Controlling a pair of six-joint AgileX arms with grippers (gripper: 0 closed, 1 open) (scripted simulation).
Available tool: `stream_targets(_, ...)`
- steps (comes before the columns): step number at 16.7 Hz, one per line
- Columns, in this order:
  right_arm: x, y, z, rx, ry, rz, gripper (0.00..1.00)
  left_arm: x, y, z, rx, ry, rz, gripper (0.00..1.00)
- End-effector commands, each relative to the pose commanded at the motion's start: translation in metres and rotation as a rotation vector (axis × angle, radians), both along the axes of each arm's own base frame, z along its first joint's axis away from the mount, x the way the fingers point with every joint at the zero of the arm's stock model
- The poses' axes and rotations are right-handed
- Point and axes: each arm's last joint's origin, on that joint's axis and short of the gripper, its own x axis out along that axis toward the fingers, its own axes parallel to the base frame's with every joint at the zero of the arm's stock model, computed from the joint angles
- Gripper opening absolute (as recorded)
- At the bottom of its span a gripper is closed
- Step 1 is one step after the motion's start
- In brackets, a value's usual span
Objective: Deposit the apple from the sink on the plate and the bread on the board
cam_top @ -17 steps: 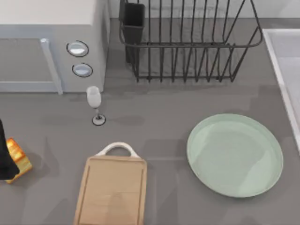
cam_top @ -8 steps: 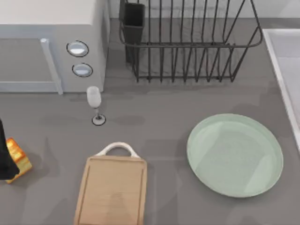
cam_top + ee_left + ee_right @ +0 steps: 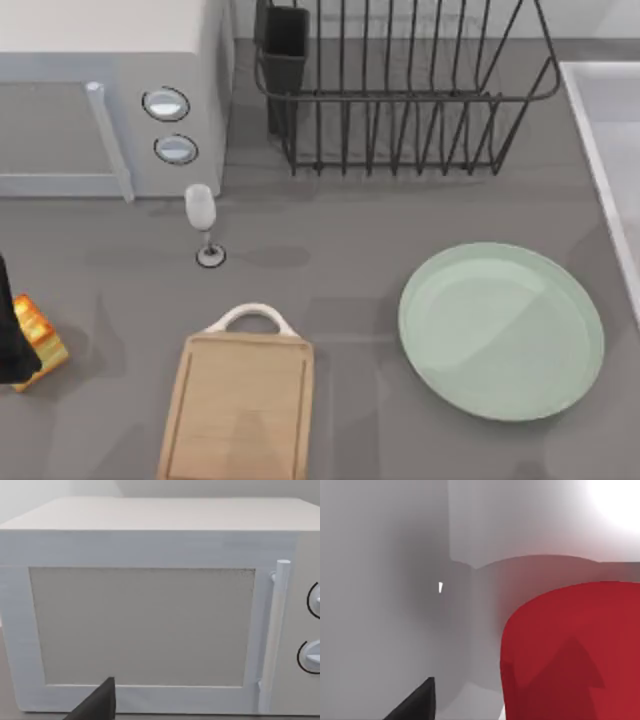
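The bread [image 3: 36, 335], golden-orange on top, lies at the table's far left edge. The dark body of my left arm [image 3: 8, 325] stands against it and hides its left side. The left gripper [image 3: 160, 714] faces the microwave, open, with one black fingertip [image 3: 100, 702] showing and nothing between the fingers. The red apple [image 3: 570, 650] looms close in the right wrist view, inside the grey sink [image 3: 395, 605]. My right gripper [image 3: 485, 712] is open, its fingertip [image 3: 420, 702] apart from the apple. The mint-green plate [image 3: 500, 330] and wooden board [image 3: 240, 410] hold nothing.
A white microwave [image 3: 110, 100] fills the back left, and a black wire dish rack [image 3: 400, 90] stands behind the plate. A wine glass [image 3: 203, 222] stands upright just behind the board's handle. The sink's white rim [image 3: 600, 150] runs down the right edge.
The bread and the dark arm at the left edge have not moved. Faint shading on the plate has shifted. Everything else is as it was.
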Motion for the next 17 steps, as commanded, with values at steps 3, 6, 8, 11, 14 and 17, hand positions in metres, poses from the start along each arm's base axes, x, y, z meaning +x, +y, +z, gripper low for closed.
stream_targets(3, -0.003, 0.002, -0.033, 0.0, -0.003, 0.003, 1.0, 0.0, 0.0, 0.0, 0.0, 0.0, 0.0, 1.0)
stream_targets(6, -0.005, 0.004, -0.045, 0.0, -0.005, 0.007, 1.0, 0.0, 0.0, 0.0, 0.0, 0.0, 0.0, 1.0)
stream_targets(8, -0.005, 0.004, -0.045, 0.0, -0.005, 0.007, 1.0, 0.0, 0.0, 0.0, 0.0, 0.0, 0.0, 1.0)
stream_targets(11, -0.005, 0.004, -0.045, 0.0, -0.005, 0.007, 0.85, 0.0, 0.0, 0.0, 0.0, 0.0, 0.0, 1.0)
stream_targets(14, -0.005, 0.004, -0.045, 0.0, -0.005, 0.007, 0.62, 0.0, 0.0, 0.0, 0.0, 0.0, 0.0, 1.0)
stream_targets(17, -0.005, 0.004, -0.045, 0.0, -0.005, 0.007, 0.4, 0.0, 0.0, 0.0, 0.0, 0.0, 0.0, 1.0)
